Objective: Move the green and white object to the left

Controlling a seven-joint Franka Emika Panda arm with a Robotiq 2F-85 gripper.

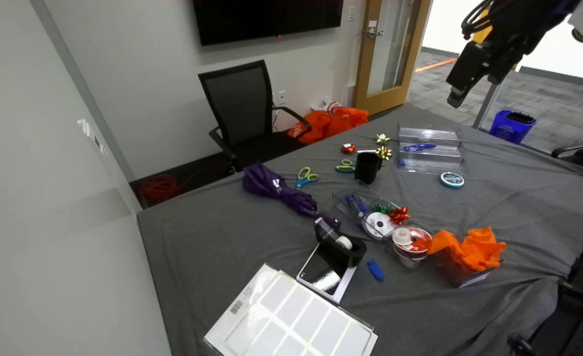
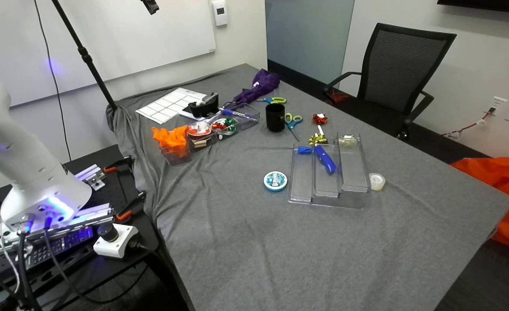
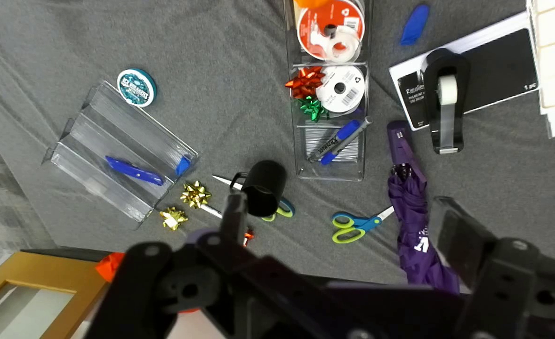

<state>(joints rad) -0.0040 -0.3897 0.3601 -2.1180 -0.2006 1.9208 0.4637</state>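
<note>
- Disc in teal-green and white (image 2: 275,178), small, flat and round, lies on the grey tablecloth (image 2: 245,250) with its lettered top upward; it sits just beside a clear plastic stepped tray (image 2: 327,185), and we cannot tell whether the two touch.
- Black two-fingered gripper (image 3: 345,219): in the wrist view we see its fingers spread wide apart, gripping nothing.
- Robot arm (image 1: 523,24): in an exterior view we find its dark end raised above the cloth, well apart from the disc.
- Blue utility knife (image 2: 324,159): it lies in the tray's middle compartment, and a small blue piece (image 2: 305,150) lies in the compartment nearest the disc.
- Pale roll of tape (image 2: 377,181): we spot it just beside the tray, on the side away from the disc.
- Shiny gold bows (image 3: 196,194): two lie near the tray's end.
- Black mug (image 2: 275,117): it stands upright, with blue-and-lime scissors (image 2: 292,124) just beside it.
- Folded purple umbrella (image 3: 408,212): a second pair of scissors (image 3: 370,222) points its blades toward it.
- Clear plastic compartments (image 3: 331,174): in them we see blue-capped markers (image 3: 349,130), a white ribbon spool (image 3: 348,82) and an orange-red ribbon spool (image 3: 311,28).
- Black tape dispenser (image 1: 345,253): it rests on a black-and-white packet (image 1: 321,272), near white label sheets (image 1: 296,319).
</note>
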